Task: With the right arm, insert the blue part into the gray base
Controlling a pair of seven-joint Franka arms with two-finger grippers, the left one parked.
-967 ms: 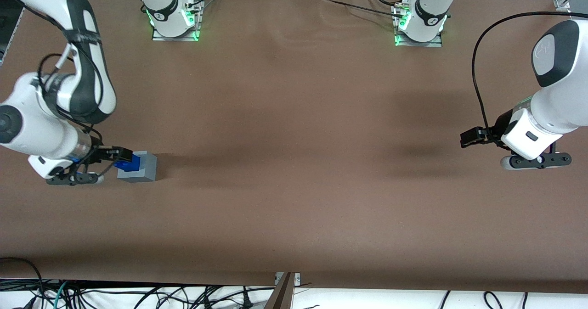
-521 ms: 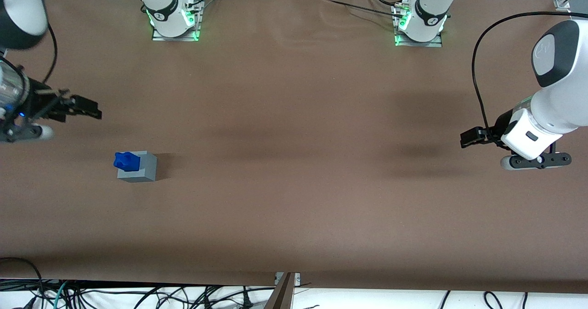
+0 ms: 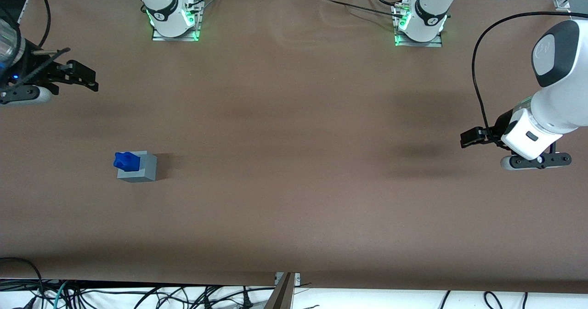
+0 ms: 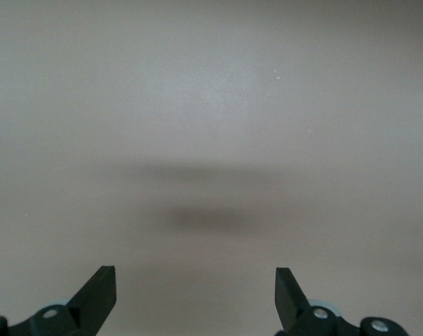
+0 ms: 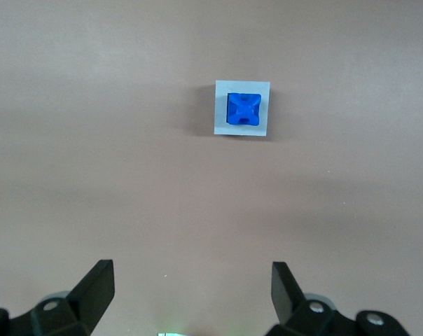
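Blue part [image 3: 126,160] is seen seated in the gray base [image 3: 143,167], so insertion is judged complete, with the gripper [image 3: 87,80] raised well clear, jaws released.

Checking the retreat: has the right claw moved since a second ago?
Yes. The right claw, open and empty, has pulled away from the gray base, farther from the front camera; the blue part sits in the base.

Blue part [image 3: 126,160] [image 5: 244,110]: small, bright blue, notched knobby top, upright, seated in top recess of gray base [image 3: 143,167] [image 5: 223,124]. Base: light-gray cube, flat on tabletop toward working arm's end. Gripper [image 3: 87,77] [image 5: 192,283] high up, well apart, fingers spread, holding nothing.
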